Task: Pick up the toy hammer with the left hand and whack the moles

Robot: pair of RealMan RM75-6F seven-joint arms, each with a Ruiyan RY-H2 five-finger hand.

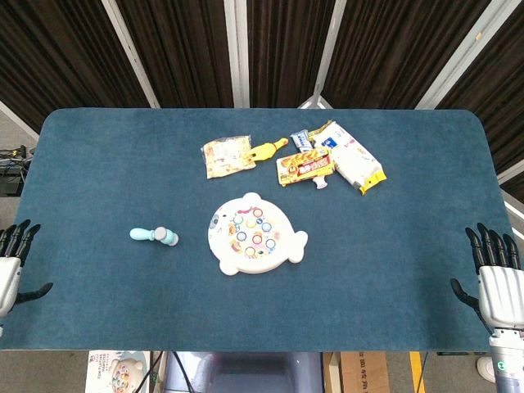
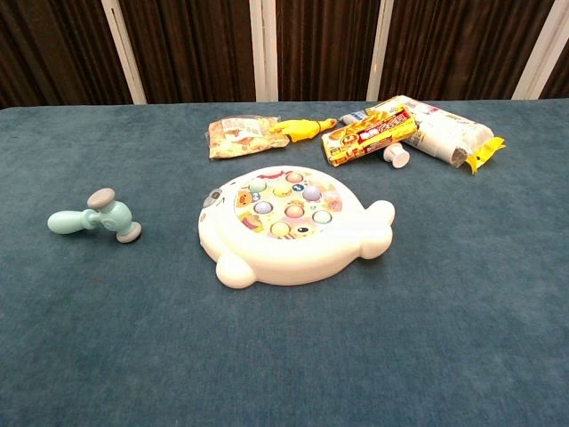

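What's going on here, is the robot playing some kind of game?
Not yet. A white whale-shaped whack-a-mole toy sits mid-table, and the small teal toy hammer lies untouched to its left. The left robot hand and the right robot hand both rest open at the near table edges, holding nothing. Some snack packets lie further back on the blue table. The plan is for the left one to grab the hammer and hit the moles.
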